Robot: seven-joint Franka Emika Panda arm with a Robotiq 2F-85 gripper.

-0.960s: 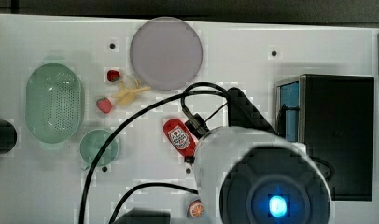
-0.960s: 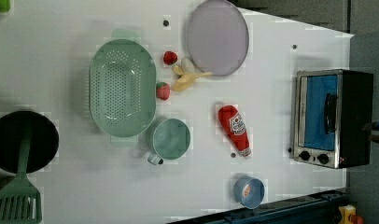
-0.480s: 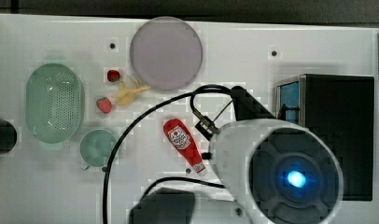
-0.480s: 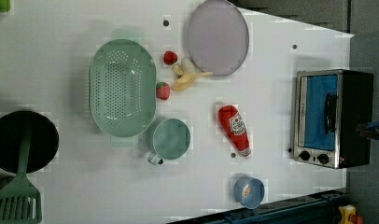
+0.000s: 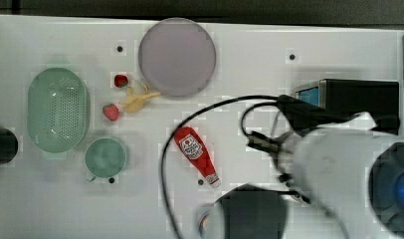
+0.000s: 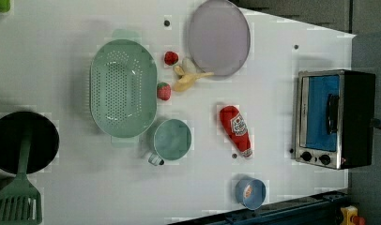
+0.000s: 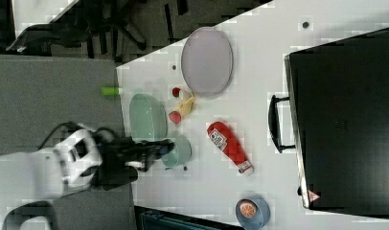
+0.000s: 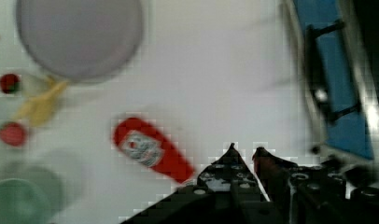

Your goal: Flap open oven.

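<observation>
In the top view the arm (image 5: pixel 349 174) covers the lower right of the frame and hides most of the oven (image 5: pixel 359 97); we see just its black top and a sliver of blue glass at right centre. The right view cuts the oven (image 7: pixel 343 124) off at the right edge, door handle (image 7: pixel 274 123) facing the frame's left. In the left view the oven (image 6: pixel 334 118) stands whole at the right edge of the table (image 6: pixel 273 93), door shut, knobs toward the lower end.

In the wrist view the gripper (image 8: pixel 243 150) shows two fingertips (image 8: pixel 230 151) nearly together with only a narrow gap, nothing between them, touching nothing. It hangs over bare table, the ketchup bottle (image 8: pixel 152 150) beside it and the oven door (image 8: pixel 339 88) at upper right.

The surface is white. Grey floor borders it in the right view.
</observation>
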